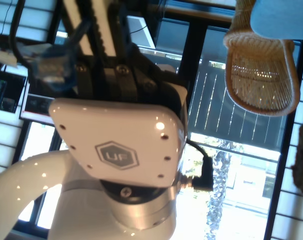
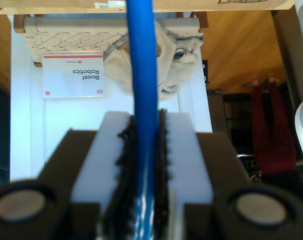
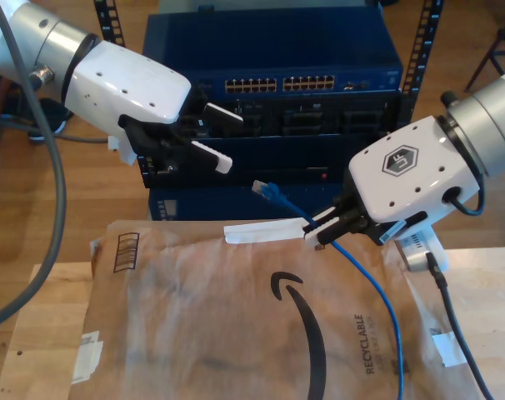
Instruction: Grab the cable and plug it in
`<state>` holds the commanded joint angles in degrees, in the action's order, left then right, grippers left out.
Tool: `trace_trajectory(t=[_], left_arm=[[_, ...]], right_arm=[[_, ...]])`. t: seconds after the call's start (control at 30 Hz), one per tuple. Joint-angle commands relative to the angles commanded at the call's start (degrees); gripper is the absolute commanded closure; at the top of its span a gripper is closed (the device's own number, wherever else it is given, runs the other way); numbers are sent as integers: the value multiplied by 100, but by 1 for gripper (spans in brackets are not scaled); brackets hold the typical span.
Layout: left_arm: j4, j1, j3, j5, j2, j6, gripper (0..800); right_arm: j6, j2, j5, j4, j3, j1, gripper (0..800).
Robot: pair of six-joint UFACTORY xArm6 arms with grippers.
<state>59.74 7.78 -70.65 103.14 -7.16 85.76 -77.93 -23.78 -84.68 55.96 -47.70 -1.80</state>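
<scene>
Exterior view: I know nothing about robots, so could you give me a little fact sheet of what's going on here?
Cable: bright blue cable, trailing down over the cardboard box
Held by: my second gripper, shut on the cable
Plug: the plug is in the air in front of the rack, not plugged in
Other arm: my first gripper is open and holds nothing, at the exterior view's left
Sockets: rows of ports on the blue rack unit
</scene>
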Motion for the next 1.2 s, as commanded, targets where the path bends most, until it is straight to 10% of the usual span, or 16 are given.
trace_trajectory(t=[0.3,0.6,1.2], left_arm=[[-9,-62,255,0,-9,-53,30],[26,-79,343,79,-9,-44,262],[325,-79,457,264,9,-158,345]], right_arm=[[0,88,325,35,-123,-53,797],[9,202,492,185,-149,-114,796],[18,325,527,255,-149,-158,796]])
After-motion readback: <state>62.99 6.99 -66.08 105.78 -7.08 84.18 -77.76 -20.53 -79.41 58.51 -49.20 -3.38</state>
